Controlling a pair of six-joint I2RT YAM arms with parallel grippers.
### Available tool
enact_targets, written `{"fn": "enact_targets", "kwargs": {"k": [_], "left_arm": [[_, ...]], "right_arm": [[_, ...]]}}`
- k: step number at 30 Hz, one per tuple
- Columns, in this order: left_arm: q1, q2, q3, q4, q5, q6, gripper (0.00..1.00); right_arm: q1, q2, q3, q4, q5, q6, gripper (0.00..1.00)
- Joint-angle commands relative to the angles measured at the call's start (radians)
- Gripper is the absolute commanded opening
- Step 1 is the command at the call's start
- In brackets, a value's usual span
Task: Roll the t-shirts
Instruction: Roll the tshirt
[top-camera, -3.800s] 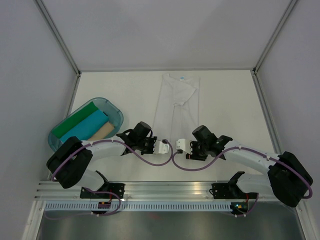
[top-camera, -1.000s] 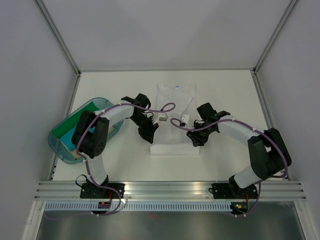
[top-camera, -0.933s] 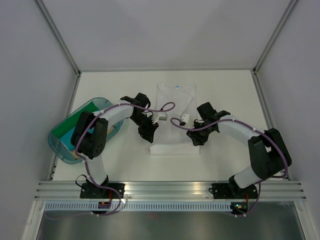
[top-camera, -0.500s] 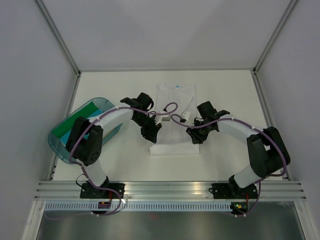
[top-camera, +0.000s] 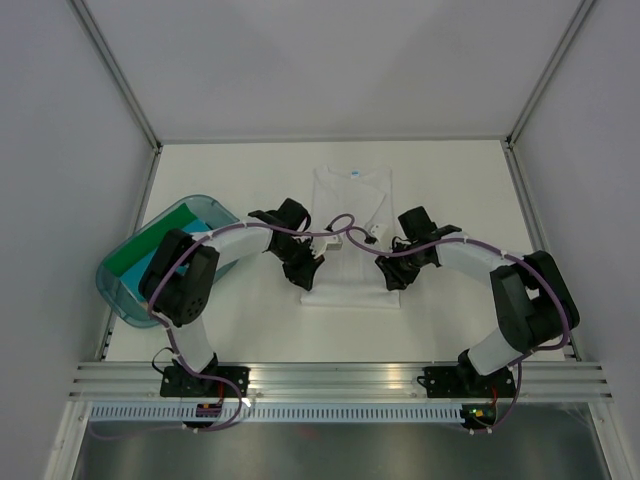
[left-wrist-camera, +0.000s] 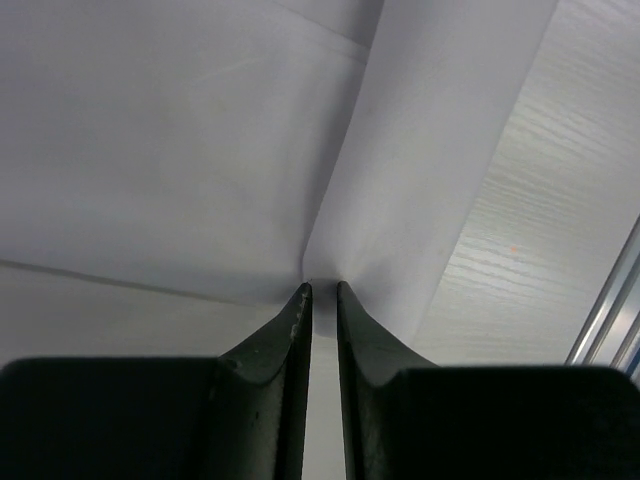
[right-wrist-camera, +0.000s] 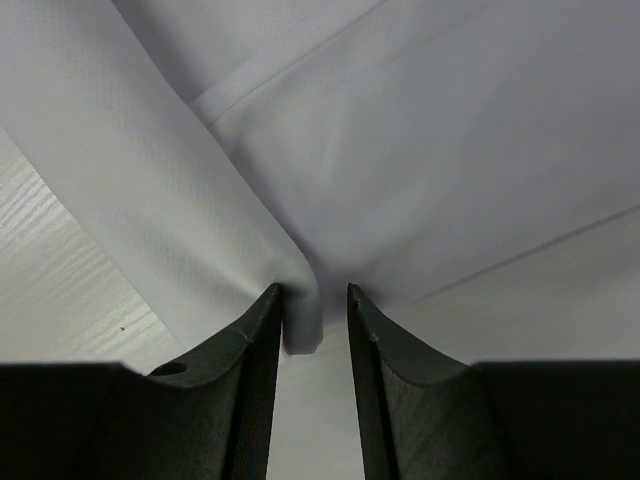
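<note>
Lying on table: the white t-shirt (top-camera: 350, 215), flat at the middle of the top view, with its blue neck label (top-camera: 352, 171) at the upper end and its lower end folded over into a straight band.
Table (top-camera: 460, 200): pale, with a faint wood grain showing in both wrist views.
Left gripper (top-camera: 304, 272): low over the shirt's left side, just above the folded band; its arm reaches in from the left of the frame.
Left jaws: drawn close, only a thin slit between the 2 black fingers (left-wrist-camera: 270, 350). Their tips sit at a crease where 2 layers of white cloth meet. I cannot tell whether any cloth is nipped in the slit.
Right gripper (top-camera: 393, 276): low over the shirt's right side, level with the left one; its arm reaches in from the right of the frame.
Right jaws: part open, not yet pinching the shirt. A rounded fold of white cloth sits between the tips of the 2 fingers (right-wrist-camera: 250, 350), with a clear gap to the right finger.
Tub (top-camera: 108, 282): translucent teal, at the left of the top view, well apart from the white shirt and partly behind the left arm.
Green roll (top-camera: 132, 257): inside the tub, along its upper-left wall.
</note>
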Motion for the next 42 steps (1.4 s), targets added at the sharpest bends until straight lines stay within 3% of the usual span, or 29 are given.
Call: {"fn": "enact_targets", "kwargs": {"k": [1, 8, 12, 16, 19, 23, 24, 25, 26, 28, 32, 42], "left_arm": [[0.004, 0.003, -0.040, 0.105, -0.067, -0.057, 0.20], [0.003, -0.029, -0.037, 0.114, -0.063, -0.077, 0.20], [0.009, -0.049, 0.099, 0.053, -0.087, -0.149, 0.22], [0.014, -0.127, 0.175, -0.027, -0.042, -0.251, 0.31], [0.005, -0.233, 0.059, 0.036, -0.027, -0.208, 0.35], [-0.051, -0.385, -0.251, 0.275, -0.103, -0.104, 0.41], [-0.081, -0.415, -0.296, 0.339, -0.152, -0.070, 0.45], [-0.160, -0.469, -0.340, 0.404, -0.309, -0.020, 0.47], [-0.198, -0.487, -0.410, 0.465, -0.380, 0.007, 0.49], [-0.259, -0.504, -0.446, 0.585, -0.459, 0.053, 0.53], [-0.318, -0.482, -0.500, 0.613, -0.514, 0.081, 0.54], [-0.342, -0.413, -0.548, 0.618, -0.452, 0.131, 0.52]], "right_arm": [[-0.006, -0.011, -0.022, 0.058, 0.015, 0.047, 0.39], [-0.006, -0.054, -0.034, 0.087, 0.049, 0.078, 0.39], [-0.005, -0.057, -0.040, 0.058, 0.039, 0.073, 0.38], [-0.005, -0.078, -0.046, 0.075, 0.044, 0.096, 0.38], [-0.005, -0.082, -0.048, 0.072, 0.046, 0.096, 0.38], [-0.005, -0.101, -0.059, 0.084, 0.041, 0.096, 0.39], [-0.006, -0.103, -0.059, 0.082, 0.035, 0.098, 0.39], [-0.005, -0.100, -0.059, 0.085, 0.030, 0.098, 0.39], [-0.006, -0.097, -0.059, 0.087, 0.026, 0.105, 0.39], [-0.006, -0.095, -0.056, 0.087, 0.024, 0.111, 0.39], [-0.006, -0.089, -0.052, 0.081, 0.029, 0.118, 0.39], [-0.006, -0.126, 0.006, 0.046, 0.021, 0.118, 0.39]]}}
